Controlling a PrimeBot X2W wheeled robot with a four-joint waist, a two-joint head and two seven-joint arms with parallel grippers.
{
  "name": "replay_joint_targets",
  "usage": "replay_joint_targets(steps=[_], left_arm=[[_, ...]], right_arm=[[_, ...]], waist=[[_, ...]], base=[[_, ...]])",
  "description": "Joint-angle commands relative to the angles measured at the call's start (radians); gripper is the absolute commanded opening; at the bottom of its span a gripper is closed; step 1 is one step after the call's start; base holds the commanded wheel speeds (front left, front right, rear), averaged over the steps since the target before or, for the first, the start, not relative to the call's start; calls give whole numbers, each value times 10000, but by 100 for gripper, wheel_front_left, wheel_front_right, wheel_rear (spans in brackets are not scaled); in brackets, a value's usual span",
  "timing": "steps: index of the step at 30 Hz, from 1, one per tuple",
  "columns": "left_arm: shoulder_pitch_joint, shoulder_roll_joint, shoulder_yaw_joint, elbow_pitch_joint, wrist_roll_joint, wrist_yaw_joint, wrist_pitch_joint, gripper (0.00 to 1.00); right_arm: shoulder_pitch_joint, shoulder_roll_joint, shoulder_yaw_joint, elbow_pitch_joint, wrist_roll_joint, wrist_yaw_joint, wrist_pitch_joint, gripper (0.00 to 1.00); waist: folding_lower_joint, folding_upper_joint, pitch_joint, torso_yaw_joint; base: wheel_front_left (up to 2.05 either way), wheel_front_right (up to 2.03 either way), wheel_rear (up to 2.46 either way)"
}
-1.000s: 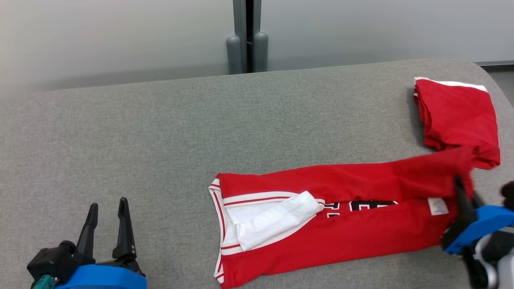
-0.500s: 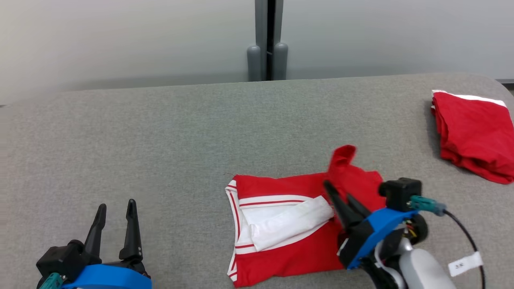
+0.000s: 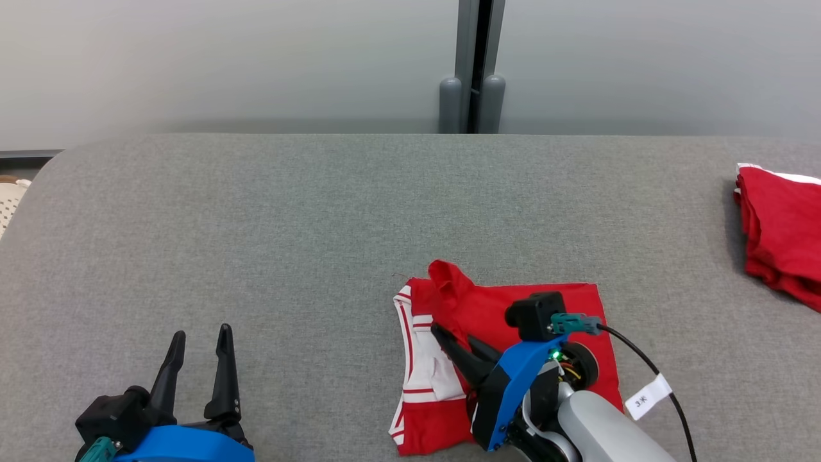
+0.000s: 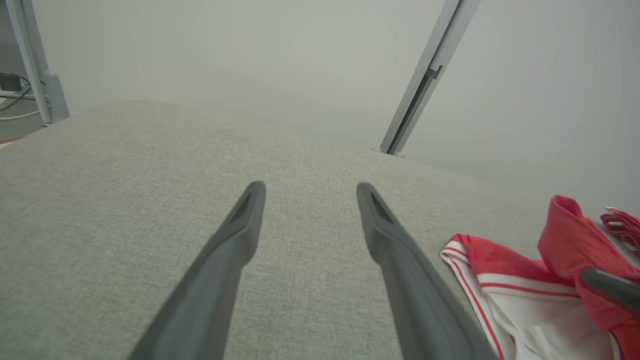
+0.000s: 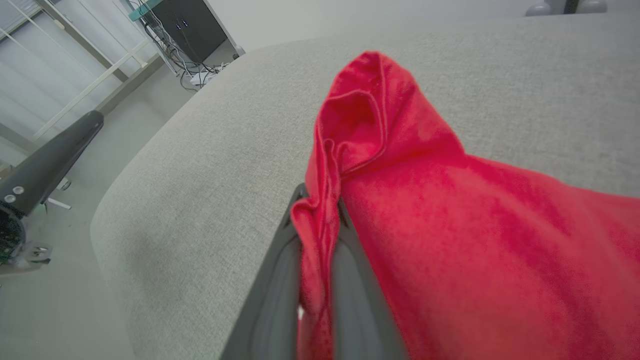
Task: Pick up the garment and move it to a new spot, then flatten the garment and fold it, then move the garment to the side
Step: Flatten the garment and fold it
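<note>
Nearest the robot, at lower left, the left gripper [image 3: 201, 331] hovers over the grey fabric-covered tabletop [image 3: 321, 212], its two dark fingers spread and empty. Right of centre, the right gripper [image 3: 453, 333] pinches a raised fold of the red garment with white striped trim [image 3: 577, 308], which lies folded near the tabletop's front edge. Farther off, at the right edge, lies a second folded red cloth [image 3: 779, 237].

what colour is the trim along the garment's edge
White trim with thin red stripes, on the red garment. Left wrist view shows it best.

Red white-trimmed garment [image 3: 482, 307] lies folded on the table [image 3: 256, 224], hem bunched upward.
</note>
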Motion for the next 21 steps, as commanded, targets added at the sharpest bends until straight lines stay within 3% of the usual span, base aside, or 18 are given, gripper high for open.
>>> replay_joint_targets(steps=[1, 3, 4, 5, 6, 12, 17, 21], left_arm=[[-131, -28, 25, 46, 40, -39, -20, 100], [-135, -42, 21, 65, 42, -46, -24, 100], [-137, -52, 17, 81, 47, -61, -29, 100], [-140, -67, 16, 100, 51, -55, -35, 100], [-146, -79, 14, 113, 59, -69, -39, 100], [-221, -170, -45, 221, 120, -109, -56, 100], [-272, -217, -72, 229, 180, -124, -70, 100], [-357, -290, -147, 202, 270, -160, -72, 100]], right_arm=[[-219, -10, 187, 220, 216, 3, -86, 0], [-318, -10, 313, 395, 319, 3, -139, 0], [-411, -13, 426, 558, 405, 4, -215, 15], [-494, -8, 570, 721, 548, 3, -273, 36], [-561, -8, 708, 775, 773, 4, -405, 100], [-1145, -14, 1570, 1249, 1758, 3, -1373, 100], [-1604, -18, 1334, 1988, 1186, 3, -2365, 100], [-1825, -15, 582, 2669, 256, 3, -3087, 100]], waist=[[0, 0, 7, 45], [0, 0, 7, 70], [0, 0, 9, 89], [0, 0, 16, 103], [0, 0, 25, 115], [0, 0, 53, 70], [0, 0, 71, -49], [0, 0, 61, -153]], base=[[0, 0, 0], [0, 0, 0], [0, 0, 0], [0, 0, 0], [0, 0, 0], [0, 0, 0], [0, 0, 0], [0, 0, 0]])
